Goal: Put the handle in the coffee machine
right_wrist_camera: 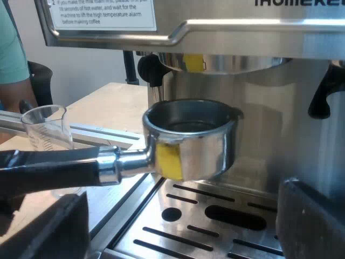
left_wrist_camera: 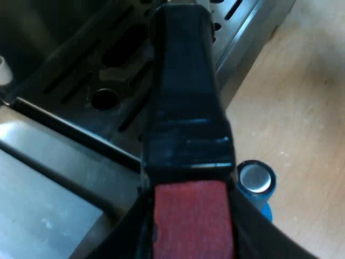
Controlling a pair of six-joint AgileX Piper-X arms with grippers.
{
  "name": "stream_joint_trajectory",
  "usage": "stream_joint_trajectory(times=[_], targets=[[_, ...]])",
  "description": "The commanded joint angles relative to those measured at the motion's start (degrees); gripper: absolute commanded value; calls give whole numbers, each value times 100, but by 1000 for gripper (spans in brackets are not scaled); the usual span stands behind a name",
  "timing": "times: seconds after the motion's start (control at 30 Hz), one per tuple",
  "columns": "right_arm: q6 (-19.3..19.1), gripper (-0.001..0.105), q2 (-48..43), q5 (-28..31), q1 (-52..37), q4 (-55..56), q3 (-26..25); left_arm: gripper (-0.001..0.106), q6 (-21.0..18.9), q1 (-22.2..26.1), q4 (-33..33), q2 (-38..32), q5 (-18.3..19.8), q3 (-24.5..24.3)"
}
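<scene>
One holder (right_wrist_camera: 188, 140) at the machine (right_wrist_camera: 302, 108) front, left pincer (left_wrist_camera: 194, 226) gripping its handle (left_wrist_camera: 186, 91), right pincer (right_wrist_camera: 178, 226) open, label (right_wrist_camera: 102, 13) reading "high temperature alarm"

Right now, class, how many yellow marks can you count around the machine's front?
2. One yellow mark is on the metal holder, beside its handle; the other is on the espresso machine's brew head directly above. More may be hidden on far sides.

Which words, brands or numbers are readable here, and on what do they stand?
"the high temperature alarm" and "before making coffee": white label on the espresso machine.
The label's upper lines: too blurred to read.
"HOMEKE": brand letters, cut off at the top, same machine.
Measuring glass: marks too small to read.
</scene>
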Motion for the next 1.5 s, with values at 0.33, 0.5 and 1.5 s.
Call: stream_joint_trajectory(times=[0.33,0.5,1.5], targets=[[-41,72,5,18,15,-79,-5,1,18,6,-364,453,525,-345],[-41,72,5,18,15,-79,-5,1,178,-13,-167,761,648,-618],[-41,72,5,18,15,-79,-5,1,2083,-10,1436,1801,602,-1772]])
